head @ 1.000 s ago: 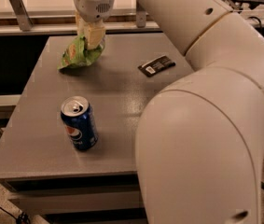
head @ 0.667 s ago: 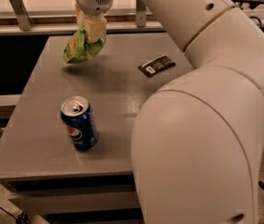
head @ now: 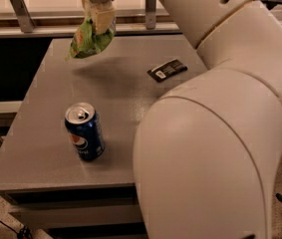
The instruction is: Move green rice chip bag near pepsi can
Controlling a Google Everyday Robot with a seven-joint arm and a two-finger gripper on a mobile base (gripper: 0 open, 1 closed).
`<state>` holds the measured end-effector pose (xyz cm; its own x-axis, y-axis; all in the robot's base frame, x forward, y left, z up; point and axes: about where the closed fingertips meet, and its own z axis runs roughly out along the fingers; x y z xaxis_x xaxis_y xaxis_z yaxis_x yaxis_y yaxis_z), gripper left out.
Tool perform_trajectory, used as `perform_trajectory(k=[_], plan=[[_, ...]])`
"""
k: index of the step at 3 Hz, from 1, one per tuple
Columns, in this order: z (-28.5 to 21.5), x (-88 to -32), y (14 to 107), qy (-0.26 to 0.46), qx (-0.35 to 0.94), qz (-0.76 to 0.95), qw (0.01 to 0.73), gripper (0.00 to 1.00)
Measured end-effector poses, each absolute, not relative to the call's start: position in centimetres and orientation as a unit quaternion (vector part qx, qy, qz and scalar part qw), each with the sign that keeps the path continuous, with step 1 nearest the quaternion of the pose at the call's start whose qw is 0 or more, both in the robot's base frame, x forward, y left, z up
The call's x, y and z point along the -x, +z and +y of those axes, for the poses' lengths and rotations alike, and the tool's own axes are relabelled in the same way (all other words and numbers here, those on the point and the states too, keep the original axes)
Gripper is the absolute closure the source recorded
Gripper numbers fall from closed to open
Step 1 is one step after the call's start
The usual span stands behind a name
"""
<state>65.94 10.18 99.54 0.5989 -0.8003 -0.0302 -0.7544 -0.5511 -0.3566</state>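
Observation:
The green rice chip bag hangs in the air above the far left part of the grey table, clear of the surface, with its shadow below it. My gripper is shut on the bag's top, its pale fingers pinching the crinkled edge. The pepsi can stands upright near the table's front left, blue with a silver top, well in front of the bag.
A small flat black packet lies on the table right of centre. My large white arm fills the right side and hides the table's right edge. A rail runs behind the table.
The gripper has lifted the green bag off the table; it now hangs higher above the far left part. The can and black packet have not moved.

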Motion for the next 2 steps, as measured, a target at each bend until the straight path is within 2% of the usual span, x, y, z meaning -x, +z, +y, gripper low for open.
perform_trajectory(k=[2], plan=[[9.96,-66.25,101.20,-0.093,0.876,0.440,0.175,1.00]])
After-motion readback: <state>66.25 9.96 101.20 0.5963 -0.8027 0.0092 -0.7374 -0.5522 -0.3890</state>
